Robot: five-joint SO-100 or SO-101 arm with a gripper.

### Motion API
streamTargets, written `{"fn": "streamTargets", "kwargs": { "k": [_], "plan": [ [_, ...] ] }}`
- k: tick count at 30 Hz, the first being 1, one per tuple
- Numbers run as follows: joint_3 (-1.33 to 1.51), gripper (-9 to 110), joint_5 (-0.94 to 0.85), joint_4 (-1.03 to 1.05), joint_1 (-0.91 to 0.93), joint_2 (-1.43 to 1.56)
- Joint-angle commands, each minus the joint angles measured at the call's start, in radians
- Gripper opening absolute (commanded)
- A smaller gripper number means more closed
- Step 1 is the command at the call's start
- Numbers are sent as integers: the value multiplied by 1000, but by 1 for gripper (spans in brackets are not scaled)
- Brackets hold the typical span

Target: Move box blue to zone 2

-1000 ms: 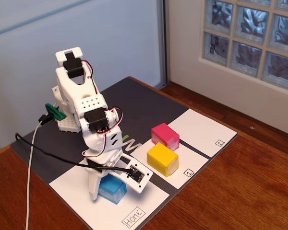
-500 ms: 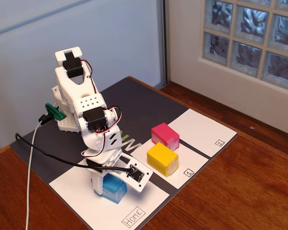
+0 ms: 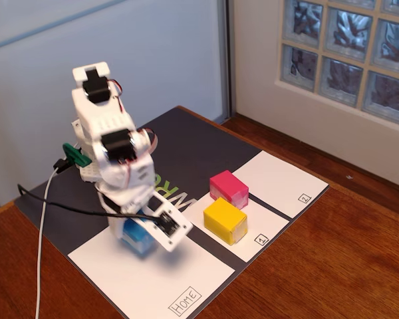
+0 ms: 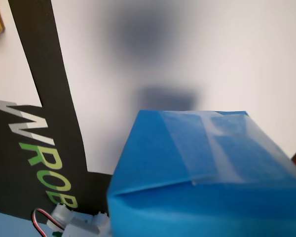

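The box blue point(image 3: 134, 239) sits over the near-left "Home" sheet point(image 3: 159, 282), between the jaws of my white gripper point(image 3: 143, 234), which looks shut on it. In the wrist view the box blue point(image 4: 202, 182) fills the lower right, very close, with a blurred shadow on the white paper beyond it, so it seems slightly lifted. My fingertips are hidden there; only a white part with wires point(image 4: 74, 222) shows. Zone 2 point(image 3: 282, 176), the white sheet marked "2", lies at the far right, well away from the gripper.
A pink box point(image 3: 228, 188) stands on the sheet marked "1", behind the yellow box. A yellow box point(image 3: 225, 220) stands on the sheet marked "1" point(image 3: 253, 229). A black mat point(image 3: 186, 153) lies under the sheets on the wooden table. A cable point(image 3: 43, 219) hangs at the left.
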Motion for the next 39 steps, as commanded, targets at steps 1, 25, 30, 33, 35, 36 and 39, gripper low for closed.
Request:
{"fn": "streamTargets", "kwargs": {
  "k": [1,25,30,33,35,36,39],
  "plan": [
    [-41,0,8,35,14,109],
    [31,0,615,98,-808,454],
    [49,0,716,58,-979,453],
    [54,0,769,32,-1049,440],
    [66,0,788,14,-1080,439],
    [69,0,798,6,-1092,434],
    [87,0,815,-23,-1118,431]
  ]
}}
